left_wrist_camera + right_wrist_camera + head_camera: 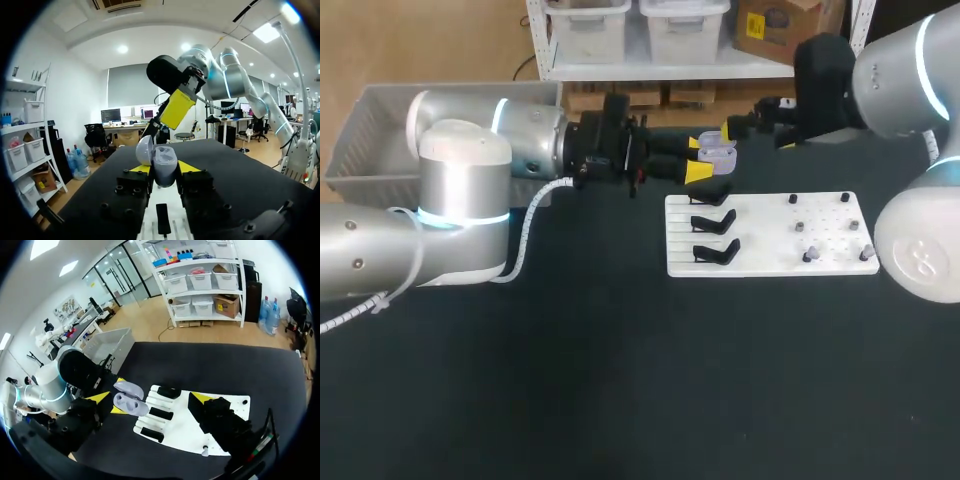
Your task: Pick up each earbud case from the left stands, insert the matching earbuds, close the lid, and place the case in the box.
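My left tool [700, 158] grips the open grey plastic earbud case [718, 153]; I should hold it level; my right tool is open and grips nothing

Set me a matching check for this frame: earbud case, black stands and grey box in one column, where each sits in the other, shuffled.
Things:
1. earbud case
2. black stands
3. grey box

Places:
A. on the left half of the white board
B. at the table's far left
C. lid open, held off the table in the left pincer

Pairs: 1-C, 2-A, 3-B
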Controlling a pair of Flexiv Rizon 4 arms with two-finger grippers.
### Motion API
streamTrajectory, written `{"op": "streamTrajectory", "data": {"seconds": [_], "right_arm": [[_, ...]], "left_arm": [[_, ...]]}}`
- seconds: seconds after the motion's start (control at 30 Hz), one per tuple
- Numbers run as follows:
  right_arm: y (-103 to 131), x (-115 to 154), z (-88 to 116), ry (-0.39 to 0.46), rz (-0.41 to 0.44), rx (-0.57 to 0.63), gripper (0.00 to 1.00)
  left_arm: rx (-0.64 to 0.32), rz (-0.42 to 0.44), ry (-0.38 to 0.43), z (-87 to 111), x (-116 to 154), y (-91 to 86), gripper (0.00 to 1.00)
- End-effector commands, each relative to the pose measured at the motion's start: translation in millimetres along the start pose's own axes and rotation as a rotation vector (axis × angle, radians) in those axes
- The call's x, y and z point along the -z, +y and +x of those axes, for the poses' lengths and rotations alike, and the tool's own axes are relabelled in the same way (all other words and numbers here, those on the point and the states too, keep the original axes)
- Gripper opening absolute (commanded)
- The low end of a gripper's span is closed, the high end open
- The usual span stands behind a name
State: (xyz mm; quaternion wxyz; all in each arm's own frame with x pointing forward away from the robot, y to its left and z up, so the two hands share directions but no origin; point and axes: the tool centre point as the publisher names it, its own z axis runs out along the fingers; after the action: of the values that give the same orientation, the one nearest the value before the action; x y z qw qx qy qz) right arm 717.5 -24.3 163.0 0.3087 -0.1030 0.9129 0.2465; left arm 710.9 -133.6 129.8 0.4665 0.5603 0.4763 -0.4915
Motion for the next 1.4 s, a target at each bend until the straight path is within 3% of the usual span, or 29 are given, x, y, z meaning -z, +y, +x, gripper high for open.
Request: {"op": "streamTrajectory", "data": {"seconds": [0.03,0.2,0.4,0.53,0.8,1.07,1.4], "right_arm": [[4,15,5,-0.045,0.094,0.025,1.0],[-1,29,14,-0.02,0.204,0.101,1.0],[-17,49,36,0.089,0.384,0.191,1.0],[-30,64,54,0.163,0.445,0.2,1.0],[-72,78,96,0.349,0.513,0.201,1.0],[-104,82,125,0.487,0.519,0.252,1.0],[-123,61,145,0.585,0.481,0.27,1.0]], "left_arm": [[-0.003,-0.003,-0.002,0.7,0,-0.8,0.0],[-0.003,-0.003,-0.002,0.7,0,-0.8,0.0],[-0.003,-0.003,-0.002,0.7,0,-0.8,0.0],[-0.003,-0.003,-0.002,0.7,0,-0.8,0.0],[-0.003,-0.003,-0.002,0.7,0,-0.8,0.0],[-0.003,-0.003,-0.002,0.7,0,-0.8,0.0],[-0.003,-0.003,-0.002,0.7,0,-0.8,0.0]]}}
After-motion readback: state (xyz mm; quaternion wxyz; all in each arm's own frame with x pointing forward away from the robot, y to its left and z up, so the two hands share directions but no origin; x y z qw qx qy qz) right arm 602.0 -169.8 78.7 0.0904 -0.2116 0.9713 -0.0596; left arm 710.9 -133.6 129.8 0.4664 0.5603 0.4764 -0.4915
